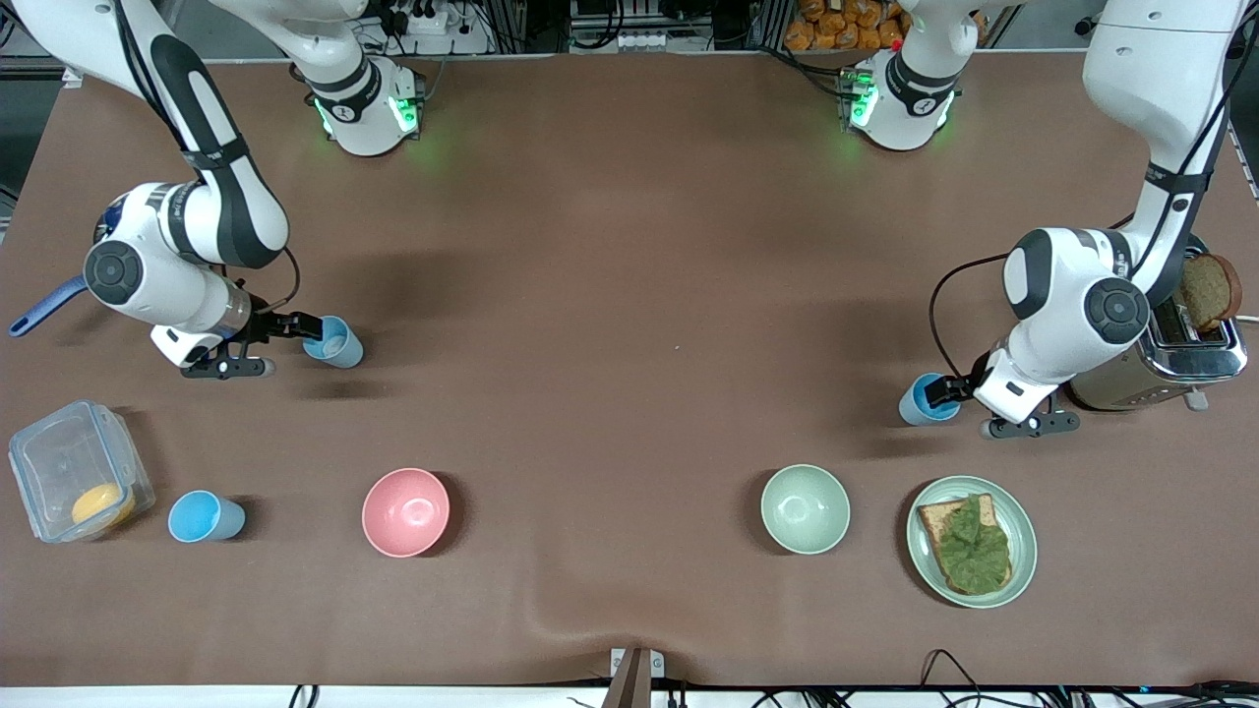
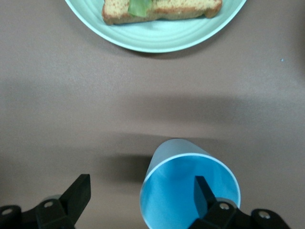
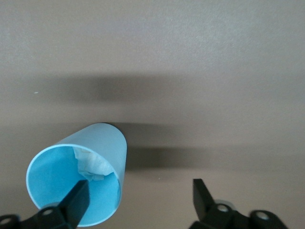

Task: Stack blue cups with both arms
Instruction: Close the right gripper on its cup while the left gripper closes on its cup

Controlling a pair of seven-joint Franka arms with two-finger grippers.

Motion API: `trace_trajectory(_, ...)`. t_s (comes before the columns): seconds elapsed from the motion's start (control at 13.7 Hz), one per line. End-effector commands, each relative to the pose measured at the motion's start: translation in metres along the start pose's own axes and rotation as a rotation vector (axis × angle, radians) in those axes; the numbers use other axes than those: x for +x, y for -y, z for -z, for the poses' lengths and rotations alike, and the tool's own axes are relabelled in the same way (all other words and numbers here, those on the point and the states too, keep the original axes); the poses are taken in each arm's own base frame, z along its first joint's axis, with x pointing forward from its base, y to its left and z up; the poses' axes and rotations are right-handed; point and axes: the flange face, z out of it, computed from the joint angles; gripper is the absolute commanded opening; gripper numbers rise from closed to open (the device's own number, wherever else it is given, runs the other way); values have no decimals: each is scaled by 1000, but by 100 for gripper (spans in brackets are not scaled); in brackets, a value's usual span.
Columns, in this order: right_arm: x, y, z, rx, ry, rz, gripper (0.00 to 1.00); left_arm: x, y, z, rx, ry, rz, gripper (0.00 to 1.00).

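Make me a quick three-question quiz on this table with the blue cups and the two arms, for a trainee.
1. True or false: the left gripper, near the toaster, is open with one finger inside the brighter blue cup.
2. Multiple choice: the right gripper, toward the right arm's end of the table, is open at the paler cup. What shows inside that cup? A) a white patch B) a bread slice C) an orange
3. Fill in: the third blue cup stands alone between the clear container and the ___ bowl.

Key: 1 true; 2 A; 3 pink, the pink bowl.
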Motion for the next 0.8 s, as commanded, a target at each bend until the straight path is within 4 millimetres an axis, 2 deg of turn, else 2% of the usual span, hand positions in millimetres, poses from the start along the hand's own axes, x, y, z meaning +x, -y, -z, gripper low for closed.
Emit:
trace_trajectory(0.0, -6, 5, -9, 38, 7, -31, 77, -3, -1, 0, 6, -9, 6, 29)
trace_trajectory(0.07, -7, 5, -11, 39, 12, -33, 68, -5, -1, -3, 4, -3, 9, 7)
trace_trajectory(0.15, -7, 5, -12, 44, 13, -36, 60, -7, -7, -4, -1, 1, 1, 0)
trace_trajectory(0.29, -7, 5, -12, 48, 14, -41, 42, -10, -26, -1, -19, 0, -8, 0)
trace_trajectory(0.44, -7, 5, -13, 48, 15, -41, 22, -9, -29, 4, -22, -8, -8, 0)
trace_trajectory(0.51, -7, 6, -13, 48, 17, -40, 8, -9, -32, 10, -23, -16, -12, 0)
trace_trajectory(0.58, -7, 5, -14, 50, 18, -44, 0, -9, -40, 18, -30, -25, -18, 0)
trace_trajectory(0.73, -6, 6, -12, 59, 19, -52, 0, -9, -51, 38, -36, -46, -17, 0)
